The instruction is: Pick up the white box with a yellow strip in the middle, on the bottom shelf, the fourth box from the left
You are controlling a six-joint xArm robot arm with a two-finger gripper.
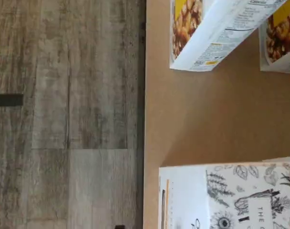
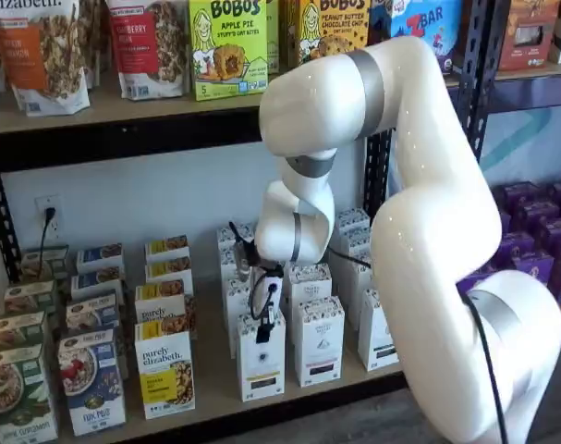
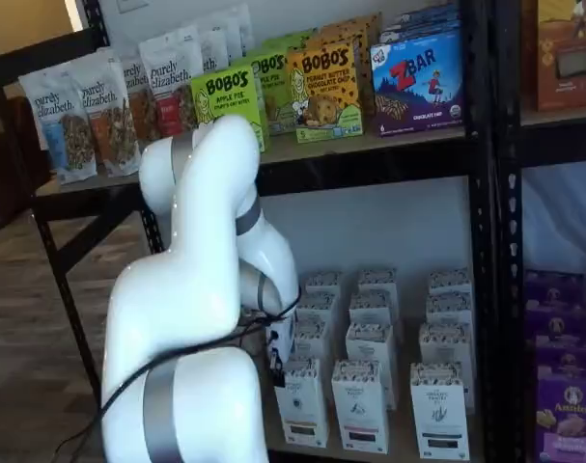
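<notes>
The white box (image 2: 260, 363) stands upright at the front edge of the bottom shelf (image 2: 215, 393), just behind the pincer (image 2: 262, 326). The black fingertips hang in front of its upper front face, and its base is flat on the board. In the wrist view the same white box (image 1: 216, 198) shows its leaf-sketched top and the thin yellow-orange strip down its front face, with bare tan board of the bottom shelf (image 1: 207, 109) beyond it. That puts the camera almost over the carton.

The pincer is released, its jaws spread as wide as they go, and nothing is grasped. In both shelf views the fingers overlap the carton, so the gap itself is hard to make out. In the other shelf view the pincer (image 3: 276, 365) hangs just to the near side of the white box (image 3: 302, 405).

Just beside the pincer on one side stands a like white carton (image 2: 319, 342). On the other side, a little further off, is a purely elizabeth box (image 2: 164, 375). The white arm (image 2: 428, 203) reaches in from the front, above the lower board.

By my reading the step in hand is the final approach: still in front of the target, not yet gripping. The next move calls for a short straight move inward so the fingers straddle the narrow carton without nudging the neighbour. Then comes a firm close on its sides before any lift. A tall thin box like this would likely tip if one finger touches first
</notes>
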